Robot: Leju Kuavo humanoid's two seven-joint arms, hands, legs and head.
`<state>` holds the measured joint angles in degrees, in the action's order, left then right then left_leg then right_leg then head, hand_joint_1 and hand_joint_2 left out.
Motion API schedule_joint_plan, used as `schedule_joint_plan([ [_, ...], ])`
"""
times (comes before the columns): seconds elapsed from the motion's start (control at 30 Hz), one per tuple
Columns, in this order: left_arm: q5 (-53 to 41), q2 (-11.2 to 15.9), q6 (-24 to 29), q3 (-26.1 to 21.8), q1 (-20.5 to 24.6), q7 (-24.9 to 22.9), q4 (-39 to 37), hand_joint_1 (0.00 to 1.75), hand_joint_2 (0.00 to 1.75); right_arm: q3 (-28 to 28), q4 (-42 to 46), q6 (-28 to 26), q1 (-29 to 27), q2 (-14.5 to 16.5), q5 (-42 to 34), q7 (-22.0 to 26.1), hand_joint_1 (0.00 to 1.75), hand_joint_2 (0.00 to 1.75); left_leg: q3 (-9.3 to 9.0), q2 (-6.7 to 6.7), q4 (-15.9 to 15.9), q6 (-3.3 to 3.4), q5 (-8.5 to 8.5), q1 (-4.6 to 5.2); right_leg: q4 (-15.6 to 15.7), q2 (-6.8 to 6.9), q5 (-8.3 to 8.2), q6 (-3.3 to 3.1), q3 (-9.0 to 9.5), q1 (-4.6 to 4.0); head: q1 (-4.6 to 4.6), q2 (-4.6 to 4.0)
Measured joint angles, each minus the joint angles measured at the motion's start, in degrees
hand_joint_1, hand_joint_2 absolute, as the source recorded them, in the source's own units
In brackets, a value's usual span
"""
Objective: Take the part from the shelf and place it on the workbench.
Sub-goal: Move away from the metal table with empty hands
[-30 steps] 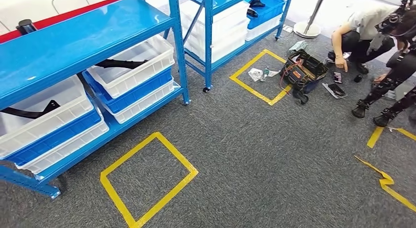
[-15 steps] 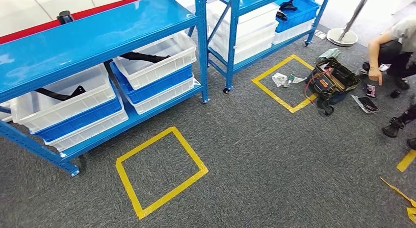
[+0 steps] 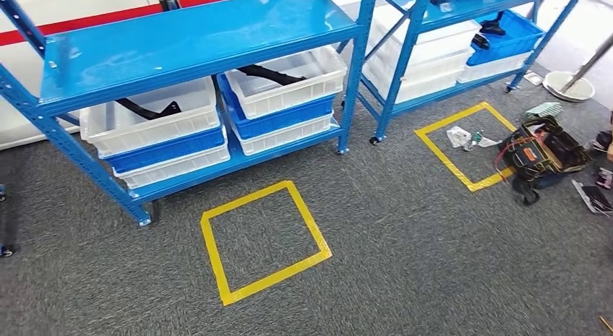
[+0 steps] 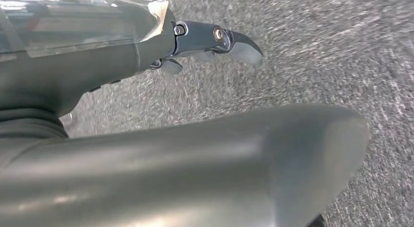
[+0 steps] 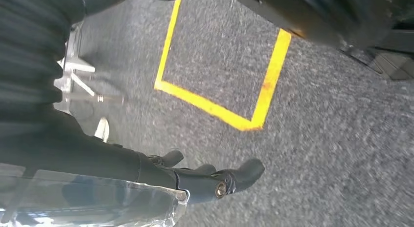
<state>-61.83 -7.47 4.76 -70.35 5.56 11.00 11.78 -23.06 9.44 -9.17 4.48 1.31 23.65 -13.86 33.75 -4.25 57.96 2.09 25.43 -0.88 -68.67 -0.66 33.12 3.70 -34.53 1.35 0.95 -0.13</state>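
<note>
A blue metal shelf (image 3: pixel 181 43) stood on the grey carpet (image 3: pixel 405 264), and on its lower level sat white bins stacked over blue ones. The left white bin (image 3: pixel 155 126) held a black part (image 3: pixel 148 108) lying across it, and the right white bin (image 3: pixel 285 83) held another black part (image 3: pixel 271 74) resting against its rim. Just in front of the shelf a square of yellow tape (image 3: pixel 264 242) marked the floor. A second blue shelf (image 3: pixel 463 25) stood to the right with more white and blue bins, and before it lay another yellow tape square (image 3: pixel 463 144) with some small bits inside; a black tool bag (image 3: pixel 542 155) sat over its right corner. The left hand (image 4: pixel 215 41) hung above the carpet with its fingers stretched out and nothing in them. The right hand (image 5: pixel 210 180) likewise hung over the floor near a yellow tape corner (image 5: pixel 244 122), its fingers extended and apart, holding nothing.
</note>
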Motion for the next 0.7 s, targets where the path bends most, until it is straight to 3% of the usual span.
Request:
schedule_joint_plan([
  [0.03,-0.1,0.0,0.0,0.0,0.0,0.0,0.0,0.00,0.00,0.0,0.0,0.0,0.0,0.0,0.0,0.0,0.00,1.75,0.13,-0.92,0.2,-0.38,0.03,0.03,4.2,-1.22,-1.69,0.44,1.74,0.23,-0.10,0.00],
  [0.1,-0.3,0.0,0.1,0.1,0.0,0.1,0.0,0.00,0.00,0.1,0.0,0.0,0.1,0.1,0.1,0.1,0.00,0.87,0.51,-2.34,0.5,-1.20,0.02,0.13,9.4,-2.95,-3.56,0.11,3.81,0.49,-0.13,0.00],
  [0.17,-0.5,0.1,0.2,0.1,-0.1,0.2,0.0,0.00,0.00,0.2,0.0,-0.1,0.1,0.1,0.1,0.4,0.00,0.00,0.78,-3.21,0.4,-1.87,-0.21,-0.01,9.9,-2.35,-3.82,-1.22,3.99,0.43,-0.02,0.00],
  [0.23,-0.6,0.2,0.5,0.2,-0.3,0.2,0.0,0.00,0.00,0.3,0.0,-0.4,0.1,0.1,0.1,0.7,0.00,0.00,1.47,-1.20,1.6,-2.35,0.69,-0.09,10.0,-1.44,-4.11,-2.23,4.26,0.48,0.18,0.00],
  [0.3,-0.7,0.2,0.6,0.3,-0.3,0.2,0.0,0.00,0.00,0.4,0.0,-0.6,-0.1,0.1,0.0,0.7,0.00,0.00,4.08,2.46,7.3,-2.61,4.10,0.00,10.1,-0.49,-4.24,-2.82,4.35,0.31,0.60,0.00],
  [0.37,-0.7,0.1,0.6,0.4,-0.1,0.2,0.0,0.00,0.00,0.5,-0.1,-0.6,-0.4,0.0,-0.1,0.8,0.00,0.00,7.55,3.93,14.6,-2.76,7.48,-0.04,10.0,0.52,-4.13,-3.07,4.29,-0.05,0.84,0.00],
  [0.4,-0.8,0.1,0.6,0.5,-0.1,0.2,0.0,0.00,0.00,0.5,-0.1,-0.6,-0.5,-0.1,-0.1,0.8,0.00,0.00,8.50,4.07,16.7,-2.75,7.99,-0.06,10.0,0.91,-4.09,-3.14,4.27,-0.18,0.82,0.00],
  [0.47,-0.8,0.1,0.6,0.6,-0.2,0.2,0.0,0.00,0.00,0.5,-0.1,-0.6,-0.5,-0.2,-0.1,0.8,0.00,0.00,7.36,4.09,14.8,-2.51,6.10,-0.07,10.0,1.33,-4.02,-3.20,4.35,-0.34,0.84,0.00],
  [0.57,-0.8,0.2,0.7,0.7,-0.2,0.1,0.0,0.00,0.00,0.6,-0.1,-0.6,-0.4,-0.2,0.0,0.9,0.00,0.00,1.62,4.46,4.7,-1.47,1.80,0.21,10.0,1.53,-3.86,-3.13,4.60,-0.68,0.85,0.00],
  [0.63,-1.0,0.2,0.8,0.7,0.0,-0.3,0.0,0.00,0.00,0.6,-0.1,-0.6,-0.2,-0.1,0.1,1.2,0.00,0.00,-0.14,4.78,1.3,-1.24,1.21,0.52,9.9,1.61,-3.64,-2.97,4.47,-1.06,0.83,0.00],
  [0.7,-1.2,0.1,1.1,0.8,0.0,-0.8,0.0,0.00,0.00,0.6,-0.1,-0.6,-0.1,-0.1,0.2,1.3,0.00,0.00,-0.26,4.72,1.0,-1.76,1.25,0.73,9.8,1.72,-3.41,-2.95,4.20,-1.24,0.82,0.00],
])
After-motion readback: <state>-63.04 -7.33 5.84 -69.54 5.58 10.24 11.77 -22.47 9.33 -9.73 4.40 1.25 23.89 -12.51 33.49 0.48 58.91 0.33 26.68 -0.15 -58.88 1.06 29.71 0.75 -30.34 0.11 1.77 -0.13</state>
